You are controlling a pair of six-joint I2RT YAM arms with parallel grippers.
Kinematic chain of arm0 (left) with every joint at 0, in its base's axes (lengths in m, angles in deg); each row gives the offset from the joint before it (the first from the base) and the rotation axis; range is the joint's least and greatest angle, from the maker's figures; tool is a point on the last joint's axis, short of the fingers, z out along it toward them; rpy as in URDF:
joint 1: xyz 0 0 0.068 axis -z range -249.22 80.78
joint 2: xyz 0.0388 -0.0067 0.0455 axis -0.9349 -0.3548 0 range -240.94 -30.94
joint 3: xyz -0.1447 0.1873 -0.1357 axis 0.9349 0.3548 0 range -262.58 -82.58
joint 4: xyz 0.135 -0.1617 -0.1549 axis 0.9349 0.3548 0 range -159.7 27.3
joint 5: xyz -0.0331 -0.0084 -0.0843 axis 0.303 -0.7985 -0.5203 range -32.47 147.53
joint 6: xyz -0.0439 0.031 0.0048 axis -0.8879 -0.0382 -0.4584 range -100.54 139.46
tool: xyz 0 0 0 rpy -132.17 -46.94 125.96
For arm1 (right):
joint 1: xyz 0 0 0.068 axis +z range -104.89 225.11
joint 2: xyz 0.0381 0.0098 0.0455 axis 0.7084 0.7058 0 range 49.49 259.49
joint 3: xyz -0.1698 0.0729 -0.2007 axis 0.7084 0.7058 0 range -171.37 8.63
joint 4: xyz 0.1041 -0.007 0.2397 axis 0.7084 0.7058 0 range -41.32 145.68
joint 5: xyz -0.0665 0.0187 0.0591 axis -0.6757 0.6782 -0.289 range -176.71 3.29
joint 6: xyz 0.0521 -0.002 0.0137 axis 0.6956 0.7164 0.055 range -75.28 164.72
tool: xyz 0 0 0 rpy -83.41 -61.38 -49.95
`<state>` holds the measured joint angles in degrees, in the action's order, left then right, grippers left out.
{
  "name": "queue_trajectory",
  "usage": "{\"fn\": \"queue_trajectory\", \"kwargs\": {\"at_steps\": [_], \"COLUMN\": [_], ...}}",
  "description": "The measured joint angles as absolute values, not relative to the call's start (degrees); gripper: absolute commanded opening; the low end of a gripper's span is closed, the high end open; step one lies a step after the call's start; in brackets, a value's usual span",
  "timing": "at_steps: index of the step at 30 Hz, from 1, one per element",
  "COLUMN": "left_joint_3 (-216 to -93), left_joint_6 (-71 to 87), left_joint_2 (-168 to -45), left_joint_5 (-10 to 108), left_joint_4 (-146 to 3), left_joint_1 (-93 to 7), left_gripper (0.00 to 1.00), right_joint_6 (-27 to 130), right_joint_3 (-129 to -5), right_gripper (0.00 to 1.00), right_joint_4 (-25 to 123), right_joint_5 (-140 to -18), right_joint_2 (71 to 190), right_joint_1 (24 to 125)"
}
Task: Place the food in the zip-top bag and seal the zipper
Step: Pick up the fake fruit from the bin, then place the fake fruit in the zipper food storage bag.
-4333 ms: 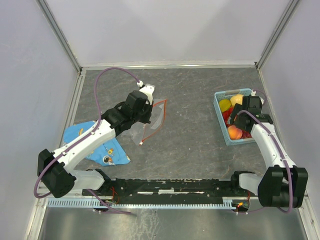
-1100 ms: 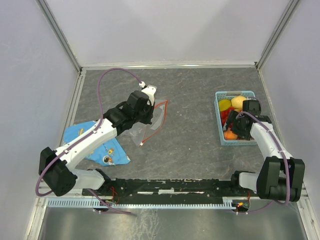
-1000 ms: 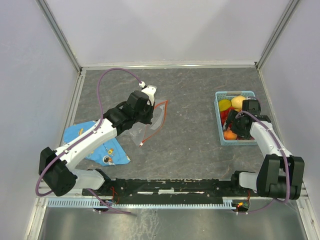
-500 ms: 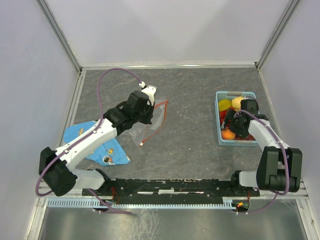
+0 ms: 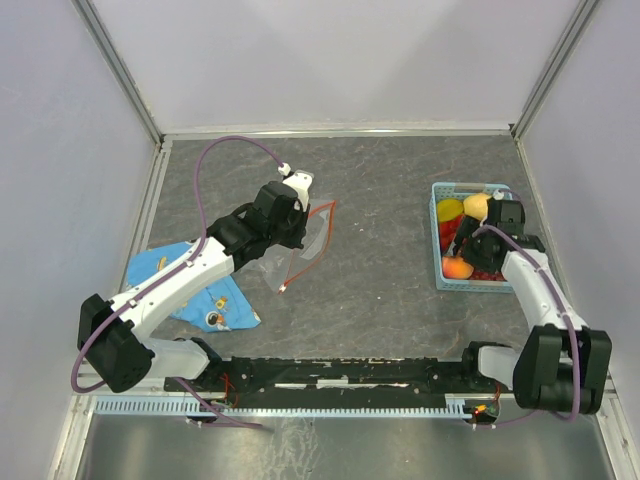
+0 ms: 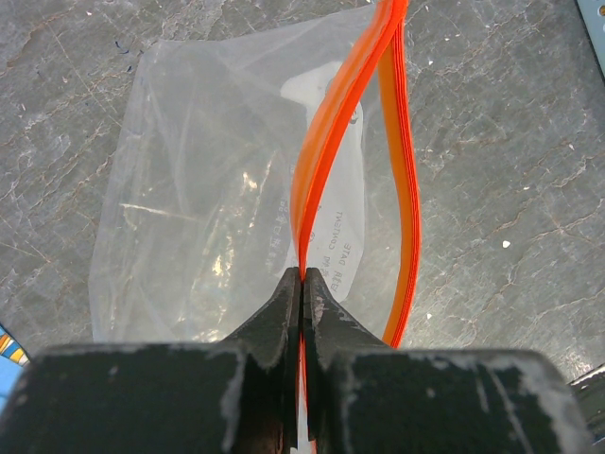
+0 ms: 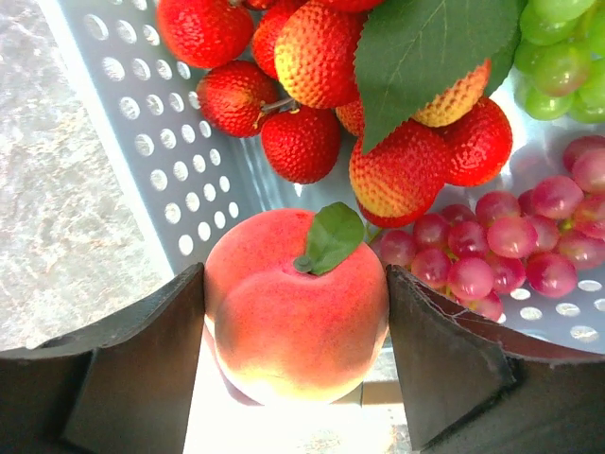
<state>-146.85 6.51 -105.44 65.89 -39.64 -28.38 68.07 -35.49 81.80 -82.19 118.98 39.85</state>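
Observation:
My left gripper (image 5: 292, 218) is shut on the orange-red zipper strip (image 6: 326, 151) of the clear zip-top bag (image 6: 198, 218), which lies left of centre with its mouth gaping; the white label (image 6: 333, 203) shows through. The bag also shows in the top view (image 5: 305, 243). My right gripper (image 7: 295, 312) is shut on the orange-pink peach (image 7: 293, 312) at the near left corner of the light-blue basket (image 5: 437, 240); the peach shows in the top view (image 5: 458, 267). Strawberries (image 7: 307, 90), purple grapes (image 7: 515, 246), green grapes (image 7: 558, 57) and yellow lemons (image 5: 451, 210) lie in the basket.
A blue patterned cloth (image 5: 185, 290) lies near left, under the left arm. The basket's perforated wall (image 7: 132, 123) stands just left of the peach. Grey walls close in the table at the back and both sides.
My right gripper has come down into the basket and closed on the peach. The basket has turned slightly. The left gripper and bag have not moved.

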Motion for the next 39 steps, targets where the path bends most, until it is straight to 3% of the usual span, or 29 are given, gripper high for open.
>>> {"fn": "queue_trajectory", "kwargs": {"at_steps": [11,19,28,39], "left_joint_3": [-146.85,-146.85,-146.85,-146.88], "left_joint_6": [6.51,6.49,6.49,6.49], "left_joint_2": [-105.44,-105.41,-104.65,-104.08], "left_joint_5": [64.82,64.30,63.21,61.83], "left_joint_4": [-39.62,-39.62,-39.57,-39.57], "left_joint_1": [-28.66,-28.93,-29.01,-29.43], "left_gripper": [0.03,0.03,0.03,0.03], "right_joint_6": [70.10,76.29,83.65,88.20], "right_joint_3": [-37.92,-38.16,-37.61,-37.41], "right_gripper": [0.61,0.61,0.62,0.62], "right_joint_4": [84.27,77.96,61.08,38.88], "right_joint_5": [-79.90,-76.84,-76.86,-78.98], "right_joint_2": [105.89,100.89,103.64,116.01], "right_joint_1": [40.79,50.80,65.40,80.09]}}
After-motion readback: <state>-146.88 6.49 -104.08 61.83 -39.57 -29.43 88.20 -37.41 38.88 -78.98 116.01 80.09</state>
